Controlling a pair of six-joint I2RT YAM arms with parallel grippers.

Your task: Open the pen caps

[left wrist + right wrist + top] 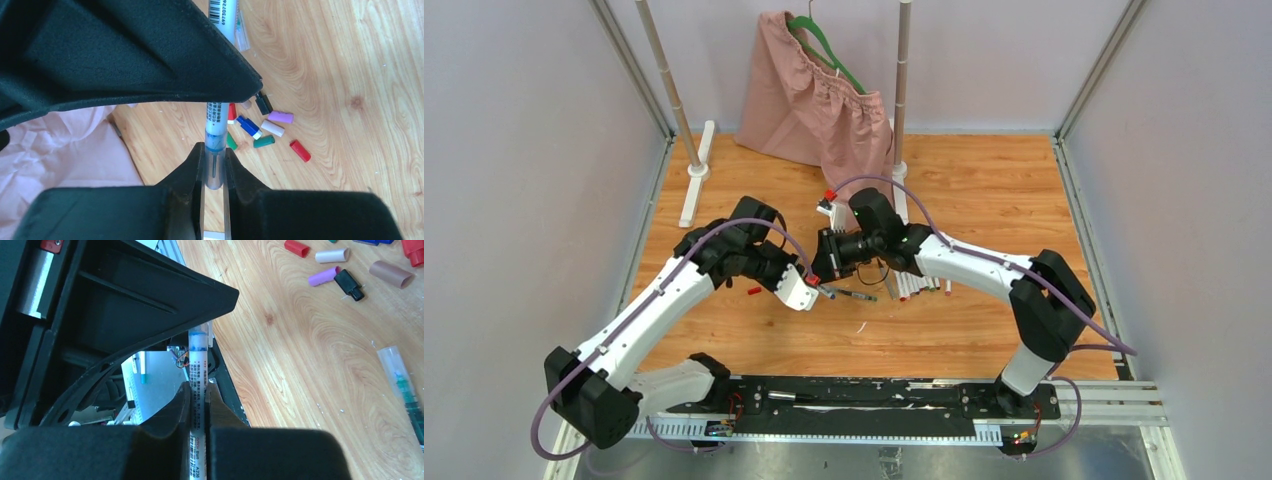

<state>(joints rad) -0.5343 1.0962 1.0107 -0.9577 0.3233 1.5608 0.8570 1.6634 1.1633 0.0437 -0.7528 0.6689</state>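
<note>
Pen caps: red, green, blue, lilac, pale pink, black.
Pen: white barrel, blue band, black barcode, dark print.
Table: orange-brown wood grain.
Cloth: dusty pink.
Hanger: green.
Cables: purple.
Walls: pale grey.

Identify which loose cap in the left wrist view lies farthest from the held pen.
The red cap, alone at the cluster's right edge; the other red cap sits right beside the pen.
</note>
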